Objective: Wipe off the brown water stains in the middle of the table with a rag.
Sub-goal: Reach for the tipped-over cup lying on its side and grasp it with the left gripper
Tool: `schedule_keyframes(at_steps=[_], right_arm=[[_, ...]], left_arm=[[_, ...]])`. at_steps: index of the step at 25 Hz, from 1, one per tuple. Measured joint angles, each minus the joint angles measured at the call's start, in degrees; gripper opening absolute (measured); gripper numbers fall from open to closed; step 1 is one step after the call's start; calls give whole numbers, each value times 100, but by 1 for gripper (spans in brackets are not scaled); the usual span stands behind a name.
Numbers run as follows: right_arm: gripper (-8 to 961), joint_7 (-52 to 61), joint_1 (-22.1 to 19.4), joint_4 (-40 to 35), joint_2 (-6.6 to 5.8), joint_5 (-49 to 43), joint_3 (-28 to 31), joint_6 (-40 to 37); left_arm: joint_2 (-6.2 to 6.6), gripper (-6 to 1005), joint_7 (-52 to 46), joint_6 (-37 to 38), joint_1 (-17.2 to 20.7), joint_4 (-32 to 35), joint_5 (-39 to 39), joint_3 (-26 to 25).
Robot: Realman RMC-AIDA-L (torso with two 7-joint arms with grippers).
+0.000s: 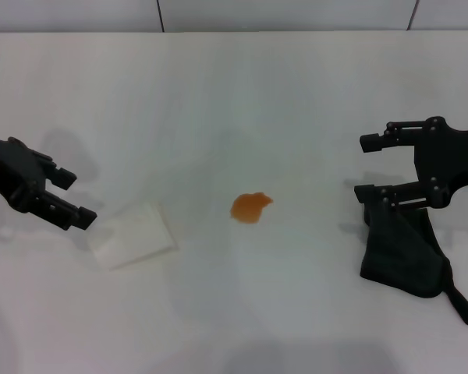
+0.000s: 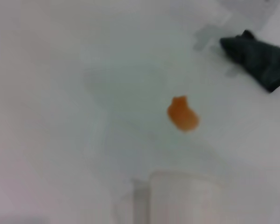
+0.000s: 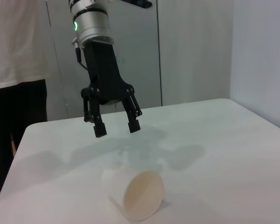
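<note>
The brown water stains (image 1: 250, 206) form one orange-brown blot in the middle of the white table (image 1: 242, 93); the left wrist view also shows the blot (image 2: 182, 113). The dark rag (image 1: 404, 251) lies crumpled at the right, its thin tail pointing toward the front edge, and appears again as the rag (image 2: 262, 57) in the left wrist view. My right gripper (image 1: 365, 167) hovers open at the rag's far end, its lower finger overlapping the cloth. My left gripper (image 1: 76, 197) is open at the left; the right wrist view shows this left gripper (image 3: 117, 129) above the cup.
A white translucent cup (image 1: 132, 234) lies on its side just right of the left gripper, its mouth showing as the cup (image 3: 136, 194) in the right wrist view. A person in a white shirt (image 3: 14, 42) stands beyond the table's edge.
</note>
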Motion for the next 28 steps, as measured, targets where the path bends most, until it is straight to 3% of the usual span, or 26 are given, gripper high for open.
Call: schedule_keyframes(at_steps=[8, 13, 19, 28], right_arm=[[782, -27, 18, 1, 27, 3, 0, 135], [782, -28, 52, 1, 51, 1, 0, 142], [782, -27, 56, 1, 56, 4, 0, 144], [782, -5, 59, 0, 74, 4, 0, 162]], left_arm=[[-400, 835, 73, -382, -20, 189, 370, 498], [-547, 830, 64, -634, 14, 182, 536, 804], [-669, 823, 78, -948, 38, 179, 617, 1100], [-703, 814, 51, -1273, 147, 131, 606, 1455]])
